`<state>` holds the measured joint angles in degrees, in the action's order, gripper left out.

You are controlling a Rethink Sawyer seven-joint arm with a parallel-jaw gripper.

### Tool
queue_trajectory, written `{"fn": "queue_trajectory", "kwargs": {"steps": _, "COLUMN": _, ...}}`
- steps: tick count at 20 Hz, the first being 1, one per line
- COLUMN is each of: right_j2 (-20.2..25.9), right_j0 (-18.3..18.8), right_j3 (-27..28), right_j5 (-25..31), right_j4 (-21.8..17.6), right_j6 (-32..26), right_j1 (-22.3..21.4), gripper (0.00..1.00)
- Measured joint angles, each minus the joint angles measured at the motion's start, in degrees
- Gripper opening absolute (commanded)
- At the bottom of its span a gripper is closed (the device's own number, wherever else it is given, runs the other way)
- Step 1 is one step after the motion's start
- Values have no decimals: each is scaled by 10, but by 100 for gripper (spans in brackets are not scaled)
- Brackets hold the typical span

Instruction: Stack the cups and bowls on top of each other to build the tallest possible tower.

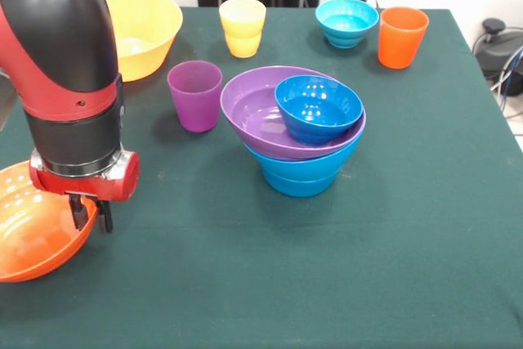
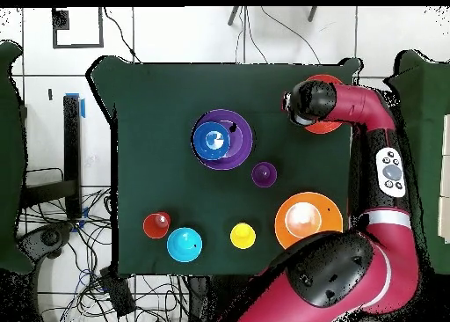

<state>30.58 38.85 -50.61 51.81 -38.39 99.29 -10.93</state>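
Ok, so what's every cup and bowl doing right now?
Orange bowl: unstacked, end effector at its rim.
End effector: grip unclear.
Blue bowl: upright, bottom of stack.
Purple bowl: tilted, on blue bowl.
Dark blue bowl: nested in purple bowl.
Yellow bowl: upright, alone.
Cyan bowl: upright, alone.
Purple cup: upright, alone.
Yellow cup: upright, alone.
Orange cup: upright, alone.

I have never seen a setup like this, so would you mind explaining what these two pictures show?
It is one red and black robot arm at a green table. One camera faces the robot across the table; the other looks straight down. The gripper is at the rim of a wide orange bowl; I cannot tell if it grips. A tower stands mid-table: dark blue bowl in purple bowl on blue bowl. Loose: a yellow bowl, cyan bowl, and purple cup, yellow cup and orange cup.
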Motion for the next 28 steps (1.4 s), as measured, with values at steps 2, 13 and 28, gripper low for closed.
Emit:
{"fn": "queue_trajectory", "kwargs": {"steps": 2, "right_j2": 0, "right_j0": 1, "right_j3": -3, "right_j5": 0, "right_j4": 3, "right_j6": 0, "right_j1": -2, "gripper": 0}}
{"fn": "queue_trajectory", "kwargs": {"steps": 13, "right_j2": -1, "right_j0": 22, "right_j3": -92, "right_j5": 0, "right_j4": 59, "right_j6": 0, "right_j1": -74, "gripper": 0}}
{"fn": "queue_trajectory", "kwargs": {"steps": 28, "right_j2": -2, "right_j0": 22, "right_j3": -254, "right_j5": 0, "right_j4": 134, "right_j6": 0, "right_j1": -223, "gripper": 0}}
